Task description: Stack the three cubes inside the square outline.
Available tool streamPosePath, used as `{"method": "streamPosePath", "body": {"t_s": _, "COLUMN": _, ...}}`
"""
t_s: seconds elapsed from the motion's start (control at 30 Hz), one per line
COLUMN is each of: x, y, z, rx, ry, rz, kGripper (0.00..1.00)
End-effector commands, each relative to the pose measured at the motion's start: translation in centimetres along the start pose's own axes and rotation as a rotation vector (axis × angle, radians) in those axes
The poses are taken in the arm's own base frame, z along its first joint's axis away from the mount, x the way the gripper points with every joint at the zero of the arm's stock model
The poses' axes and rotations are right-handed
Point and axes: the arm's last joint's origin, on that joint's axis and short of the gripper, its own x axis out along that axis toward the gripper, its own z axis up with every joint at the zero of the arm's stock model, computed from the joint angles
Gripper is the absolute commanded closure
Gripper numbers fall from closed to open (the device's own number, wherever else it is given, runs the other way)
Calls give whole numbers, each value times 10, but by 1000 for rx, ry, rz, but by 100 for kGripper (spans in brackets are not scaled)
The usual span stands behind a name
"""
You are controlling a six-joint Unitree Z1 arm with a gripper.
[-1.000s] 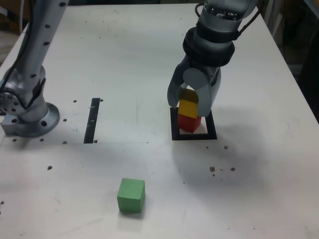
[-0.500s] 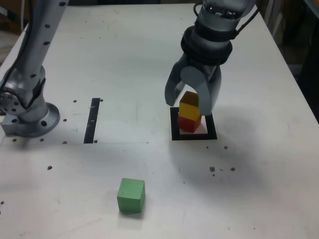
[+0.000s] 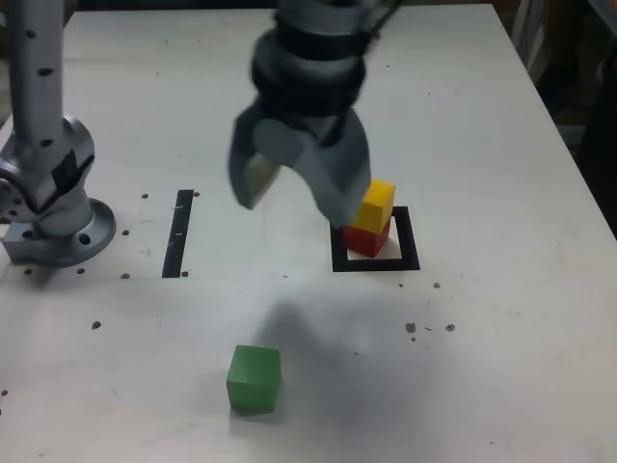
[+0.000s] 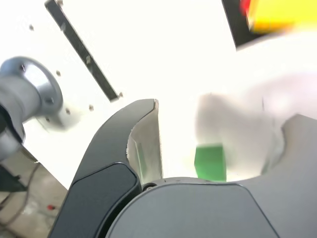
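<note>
From the exterior view we get the whole stack: the matte yellow cube (image 3: 377, 204) sitting on the red cube (image 3: 366, 237) inside the black-bordered square outline (image 3: 375, 260), while the wrist view only catches that as a blur at its edge. We see the claw (image 3: 299, 193) spread open and empty above the white surface (image 3: 482, 145), just beside the stack on the exterior view's left. The green cube (image 3: 254, 379) sits alone nearer the camera, and in the wrist view it shows between the 2 smooth grey curved fingers (image 4: 131, 144).

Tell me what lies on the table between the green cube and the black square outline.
Nothing: in the exterior view, bare white table with the arm's shadow separates the small matte green cube from the thick black square outline.
</note>
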Motion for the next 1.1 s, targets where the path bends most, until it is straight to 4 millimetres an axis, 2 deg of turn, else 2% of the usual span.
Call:
{"method": "streamPosePath", "body": {"t_s": 0.0, "x": 0, "y": -28, "z": -9, "rx": -20, "ry": 4, "rz": -5, "kGripper": 1}}
{"method": "streamPosePath", "body": {"t_s": 0.17, "x": 24, "y": -71, "z": -12, "rx": -136, "ry": 98, "rz": -53, "kGripper": 1}}
{"method": "streamPosePath", "body": {"t_s": 0.4, "x": 35, "y": -112, "z": 14, "rx": -145, "ry": 39, "rz": -83, "kGripper": 1}}
{"method": "streamPosePath", "body": {"t_s": 0.67, "x": 70, "y": -126, "z": 50, "rx": -173, "ry": 131, "rz": -42, "kGripper": 0}}
{"method": "streamPosePath", "body": {"t_s": 1.07, "x": 88, "y": -125, "z": 55, "rx": -179, "ry": 165, "rz": -21, "kGripper": 0}}
